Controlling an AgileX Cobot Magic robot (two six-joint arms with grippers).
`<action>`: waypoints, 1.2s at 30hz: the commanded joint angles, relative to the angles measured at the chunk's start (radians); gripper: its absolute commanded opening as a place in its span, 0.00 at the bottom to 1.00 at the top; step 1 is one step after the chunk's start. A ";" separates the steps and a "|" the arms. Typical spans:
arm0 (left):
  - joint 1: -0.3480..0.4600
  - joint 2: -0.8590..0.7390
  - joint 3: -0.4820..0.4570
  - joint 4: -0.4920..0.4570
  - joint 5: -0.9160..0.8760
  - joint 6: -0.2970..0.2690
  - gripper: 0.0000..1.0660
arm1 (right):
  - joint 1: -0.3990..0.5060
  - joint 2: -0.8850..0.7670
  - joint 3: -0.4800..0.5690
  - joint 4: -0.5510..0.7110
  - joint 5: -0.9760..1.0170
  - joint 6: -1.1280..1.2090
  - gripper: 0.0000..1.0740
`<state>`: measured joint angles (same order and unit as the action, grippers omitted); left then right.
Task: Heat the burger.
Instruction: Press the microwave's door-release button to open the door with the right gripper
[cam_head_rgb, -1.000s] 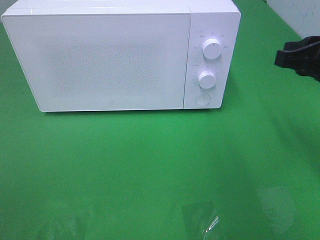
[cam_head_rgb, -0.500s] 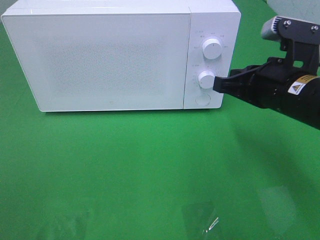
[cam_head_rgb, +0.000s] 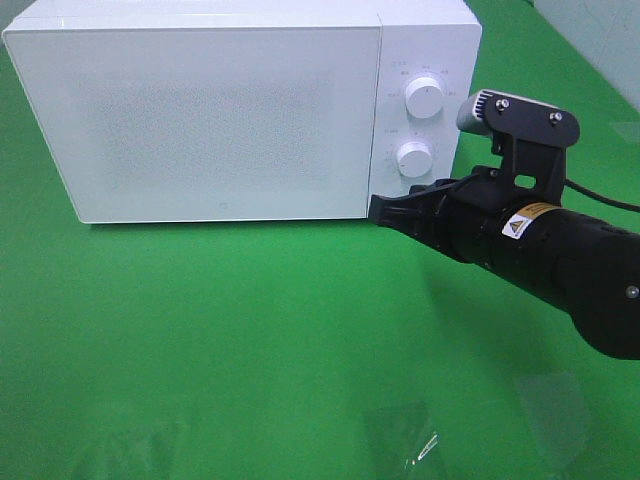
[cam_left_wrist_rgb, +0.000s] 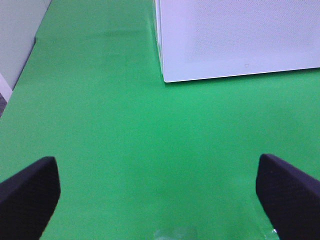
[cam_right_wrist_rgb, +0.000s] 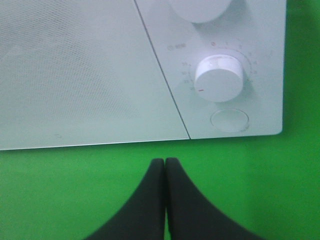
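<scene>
— Burger?
— Nowhere in view; microwave door (cam_head_rgb: 200, 120) shut.
— Claws?
— Right claw (cam_right_wrist_rgb: 165, 161) pinched shut, empty, low before the panel (cam_right_wrist_rgb: 260, 45); left claw (cam_left_wrist_rgb: 157, 185) wide, empty.
— Advice?
— Press round button (cam_right_wrist_rgb: 229, 120) squarely, clear of the knob (cam_right_wrist_rgb: 218, 77) above.

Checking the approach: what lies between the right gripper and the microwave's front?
In the right wrist view, only a bare strip of green cloth shows between the shut right gripper and the lower front edge of the microwave.
</scene>
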<state>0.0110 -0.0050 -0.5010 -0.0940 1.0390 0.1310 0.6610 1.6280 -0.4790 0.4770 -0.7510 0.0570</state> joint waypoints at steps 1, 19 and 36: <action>0.001 -0.024 0.003 -0.001 -0.001 0.001 0.94 | 0.004 0.019 -0.001 0.093 -0.016 0.136 0.00; 0.001 -0.024 0.003 -0.001 -0.001 0.001 0.94 | 0.004 0.025 -0.001 0.101 -0.026 1.114 0.00; 0.001 -0.024 0.003 -0.001 -0.001 0.001 0.94 | 0.002 0.200 -0.067 0.119 -0.100 1.244 0.00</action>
<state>0.0110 -0.0050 -0.5010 -0.0940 1.0390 0.1310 0.6640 1.8270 -0.5370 0.6010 -0.8420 1.3000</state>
